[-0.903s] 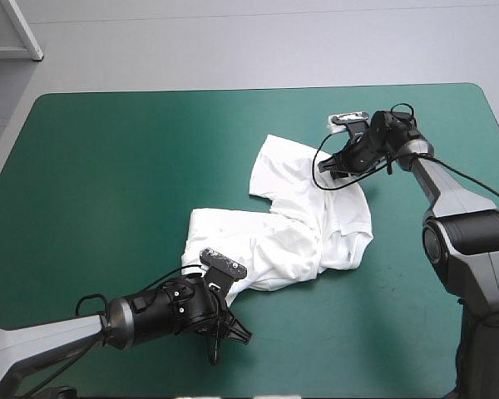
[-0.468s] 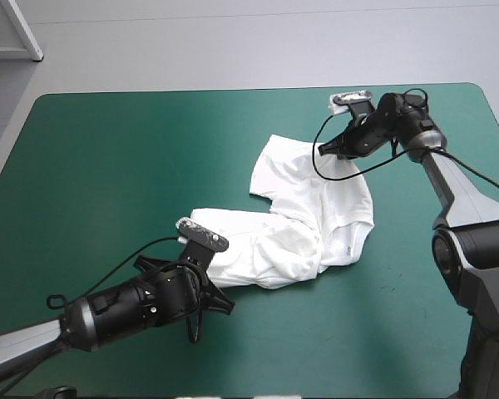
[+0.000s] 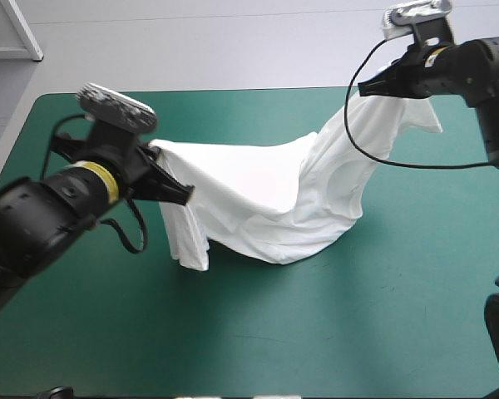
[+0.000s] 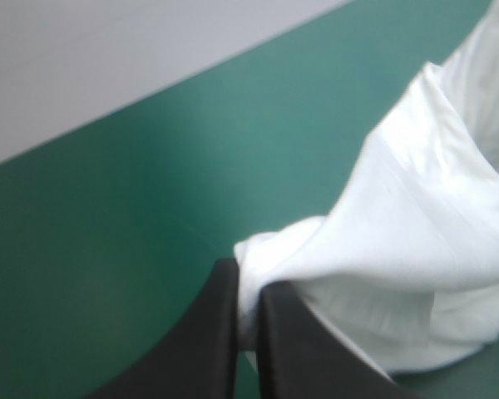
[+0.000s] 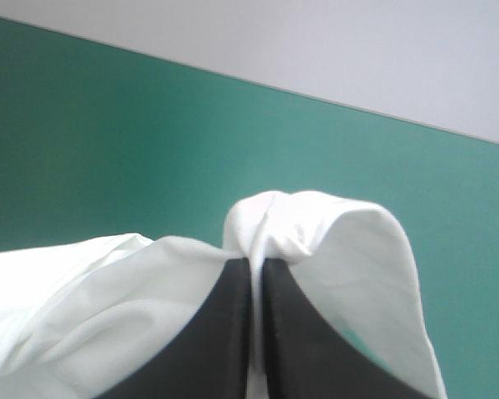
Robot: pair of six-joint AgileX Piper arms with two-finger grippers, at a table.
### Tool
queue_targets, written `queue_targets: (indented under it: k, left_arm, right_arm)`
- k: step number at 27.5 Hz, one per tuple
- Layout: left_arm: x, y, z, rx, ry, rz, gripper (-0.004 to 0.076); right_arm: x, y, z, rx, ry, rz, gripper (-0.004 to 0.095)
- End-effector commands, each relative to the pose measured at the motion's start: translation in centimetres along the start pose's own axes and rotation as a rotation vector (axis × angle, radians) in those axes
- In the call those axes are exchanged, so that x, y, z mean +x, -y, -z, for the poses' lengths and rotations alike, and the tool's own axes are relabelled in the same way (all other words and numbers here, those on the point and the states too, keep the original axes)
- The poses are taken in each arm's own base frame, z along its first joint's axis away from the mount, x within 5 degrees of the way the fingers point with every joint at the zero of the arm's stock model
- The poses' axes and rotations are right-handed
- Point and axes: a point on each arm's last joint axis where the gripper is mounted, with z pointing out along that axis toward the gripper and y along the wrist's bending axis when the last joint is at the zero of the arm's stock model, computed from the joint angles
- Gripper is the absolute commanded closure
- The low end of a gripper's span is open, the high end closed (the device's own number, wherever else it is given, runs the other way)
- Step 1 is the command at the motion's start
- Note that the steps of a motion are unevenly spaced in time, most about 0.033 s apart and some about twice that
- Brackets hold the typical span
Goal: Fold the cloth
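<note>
Since the earlier frames, both arms have been raised and drawn apart, and the T-shirt (image 3: 274, 199) has been lifted from a crumpled heap on the table (image 3: 316, 332) into a sheet slung between them.

The left gripper (image 3: 181, 193) is held above the table's left half. Its black fingers are seen all but closed, with a bunched corner of the white fabric pinched between them.

The right gripper (image 3: 368, 86) is held high near the table's far right corner. Its fingers are likewise clamped together, and a rounded fold of fabric is nipped at their tips, standing up just ahead of them.

The T-shirt is hung in a sag between the two grips, over the table's middle. Its lowest part appears to be rested on the teal-green cover near the table's centre. A loose end is draped down from the left grip toward the table, and a shorter flap is hung from the right grip on the side toward the table's right edge.
</note>
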Motion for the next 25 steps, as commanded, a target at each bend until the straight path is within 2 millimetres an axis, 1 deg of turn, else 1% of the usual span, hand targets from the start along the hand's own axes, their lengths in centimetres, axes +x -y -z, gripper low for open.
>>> queue_targets:
  k: [1, 2, 4, 5, 7, 8, 12, 17, 20, 22, 23, 25]
  left_arm:
    - [-2.1, -5.0, 4.1, -0.134, 0.13, 0.037, 0.0732]
    - [-2.6, -5.9, 4.9, -0.158, 0.154, 0.045, 0.0732]
    - [-3.3, -7.4, 6.3, -0.2, 0.197, 0.056, 0.0732]
    - [-3.6, -8.1, 7.0, -0.22, 0.219, 0.055, 0.0732]
    - [-4.2, -9.1, 8.3, -0.248, 0.261, 0.053, 0.0732]
    - [-4.5, -9.4, 9.0, -0.256, 0.284, 0.047, 0.0732]
    - [-5.3, -10.2, 10.7, -0.273, 0.35, 0.032, 0.0732]
    - [-6.1, -11.6, 12.3, -0.38, 0.408, 0.018, 0.0732]
    - [-6.3, -12.4, 13.4, -0.437, 0.44, 0.025, 0.0732]
    - [-6.4, -12.5, 13.8, -0.43, 0.456, 0.013, 0.0732]
    - [-6.5, -12.4, 13.7, -0.426, 0.454, 0.006, 0.0732]
    - [-7.0, -11.3, 12.6, -0.344, 0.436, -0.068, 0.0732]
  right_arm:
    - [-1.4, 0.3, 8.8, 0.074, 0.216, 0.003, 0.0923]
    - [-1.3, 0.3, 11.0, 0.096, 0.259, 0.006, 0.0923]
    - [-1.2, 0.4, 13.4, 0.121, 0.299, 0.01, 0.0923]
    - [-1.0, 0.3, 15.2, 0.137, 0.337, 0.008, 0.0923]
    - [-0.7, 0.2, 17.8, 0.147, 0.395, 0.009, 0.0923]
    - [-0.5, 0.2, 19.4, 0.156, 0.432, 0.007, 0.0923]
    - [0.5, 0.0, 25.0, 0.195, 0.592, 0.01, 0.0923]
    - [2.0, -0.3, 30.9, 0.233, 0.776, 0.008, 0.0923]
    - [3.1, -0.6, 33.3, 0.244, 0.83, 0.02, 0.0923]
    - [3.6, -0.7, 34.0, 0.255, 0.836, 0.041, 0.0923]
    - [3.6, -0.7, 34.0, 0.255, 0.832, 0.043, 0.0923]
    - [3.2, -0.6, 33.1, 0.254, 0.802, 0.047, 0.0923]
